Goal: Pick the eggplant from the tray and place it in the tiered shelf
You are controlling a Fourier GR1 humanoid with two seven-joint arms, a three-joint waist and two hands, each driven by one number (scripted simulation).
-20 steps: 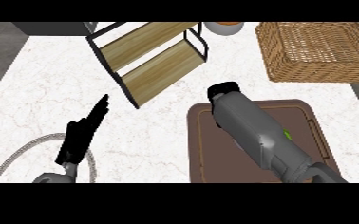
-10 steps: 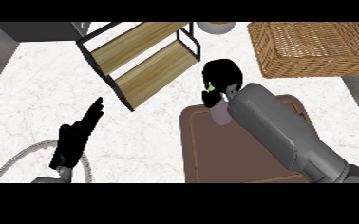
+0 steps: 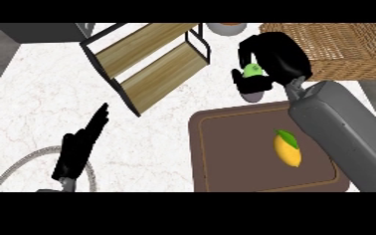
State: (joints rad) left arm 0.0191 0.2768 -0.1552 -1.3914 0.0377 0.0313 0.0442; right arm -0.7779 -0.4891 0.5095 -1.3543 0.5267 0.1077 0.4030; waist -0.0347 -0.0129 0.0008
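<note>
Black right hand (image 3: 273, 62) curls round the eggplant (image 3: 253, 82) above the marbled surface (image 3: 44, 99), between wooden slatted shelf (image 3: 150, 64) and brown tray (image 3: 242, 154); left hand (image 3: 81, 147) rests, fingers straight.

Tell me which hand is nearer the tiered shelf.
Right. The right hand, curled round the eggplant, is just right of the tiered shelf; the left hand rests open below it, farther off.

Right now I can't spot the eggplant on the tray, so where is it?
In the head view the eggplant is off the tray, held in the right hand above the counter, between the tiered shelf and the wicker basket.
</note>
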